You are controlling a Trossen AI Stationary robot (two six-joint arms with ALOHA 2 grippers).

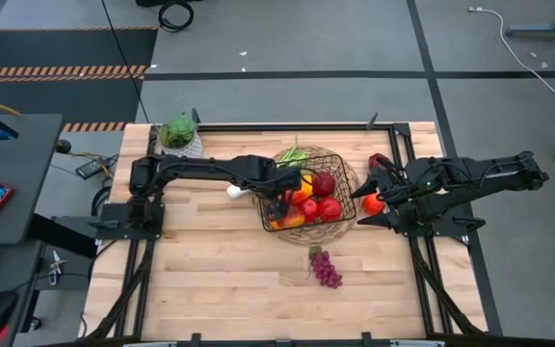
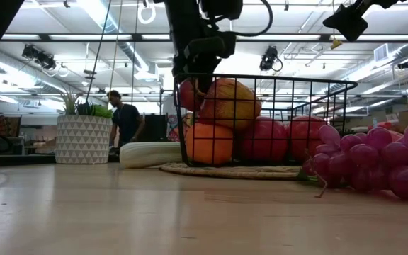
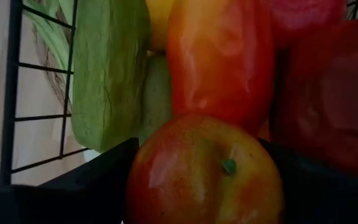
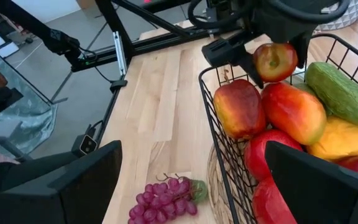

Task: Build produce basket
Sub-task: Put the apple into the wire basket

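Left gripper (image 4: 277, 46) grips apple (image 4: 275, 61) over basket (image 4: 219, 158); right gripper's spread fingers (image 4: 86, 180) show wrist-side and from above.

Basket (image 1: 343, 183): black wire grid, upright, heaped with red, orange, yellow and green produce (image 4: 294, 112). Purple grapes (image 1: 327, 269): laid on the counter, near side.

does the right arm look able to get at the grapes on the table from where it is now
Probably yes. The grapes lie alone on the bare wood in front of the basket, with nothing over them. The right gripper hangs open beside the basket, not far off; the left gripper is busy holding an apple.
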